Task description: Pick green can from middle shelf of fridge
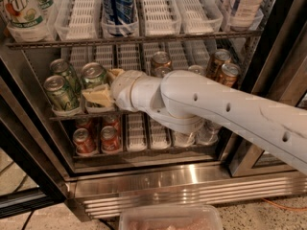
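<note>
The fridge [168, 186] stands open in the camera view. On the middle shelf [129, 56], in white lane trays, three green cans stand at the left: one at the front left [60, 91], one behind it [62, 68], and one in the lane beside them [93, 75]. My gripper [106, 85] reaches in at this last can. It is closed: one tan finger [98, 97] lies across the can's lower front, the other [115, 73] is at its right side. My white arm [216, 109] hides the middle of the shelf.
Copper-gold cans [160, 61] [229, 73] stand further right on the same shelf. Red-orange cans [84, 140] sit on the rack below. Bottles [117, 4] and cans stand in some lanes of the rack above. The dark door frame [283, 56] is at the right. A clear plastic tub [170, 217] lies on the floor.
</note>
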Motion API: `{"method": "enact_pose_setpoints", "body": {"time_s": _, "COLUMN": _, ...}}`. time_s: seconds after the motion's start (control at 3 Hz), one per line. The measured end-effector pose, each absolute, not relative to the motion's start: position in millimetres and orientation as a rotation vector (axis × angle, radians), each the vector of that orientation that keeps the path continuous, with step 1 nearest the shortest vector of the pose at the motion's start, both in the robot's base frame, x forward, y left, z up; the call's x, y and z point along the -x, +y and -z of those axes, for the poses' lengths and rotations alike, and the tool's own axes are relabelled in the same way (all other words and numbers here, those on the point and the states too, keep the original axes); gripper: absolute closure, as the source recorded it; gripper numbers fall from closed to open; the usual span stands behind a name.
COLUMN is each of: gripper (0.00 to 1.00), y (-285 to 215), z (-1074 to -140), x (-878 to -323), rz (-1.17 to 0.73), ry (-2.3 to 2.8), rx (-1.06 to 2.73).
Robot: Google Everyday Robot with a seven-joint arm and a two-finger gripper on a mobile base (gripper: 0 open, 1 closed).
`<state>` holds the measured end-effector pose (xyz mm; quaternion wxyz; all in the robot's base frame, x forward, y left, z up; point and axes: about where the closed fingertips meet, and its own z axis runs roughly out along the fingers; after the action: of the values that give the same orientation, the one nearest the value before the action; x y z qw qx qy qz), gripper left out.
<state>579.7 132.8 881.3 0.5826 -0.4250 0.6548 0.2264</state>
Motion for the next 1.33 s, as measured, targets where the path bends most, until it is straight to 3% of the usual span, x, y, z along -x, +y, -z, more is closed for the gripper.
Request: {"method": "enact_pose_setpoints", "body": {"time_s": 1.33, "gripper": 1.00, "y": 45.4, "z": -872.3, "x": -510.9, "rz": -0.676, "ry": 1.603, "rx": 1.143}}
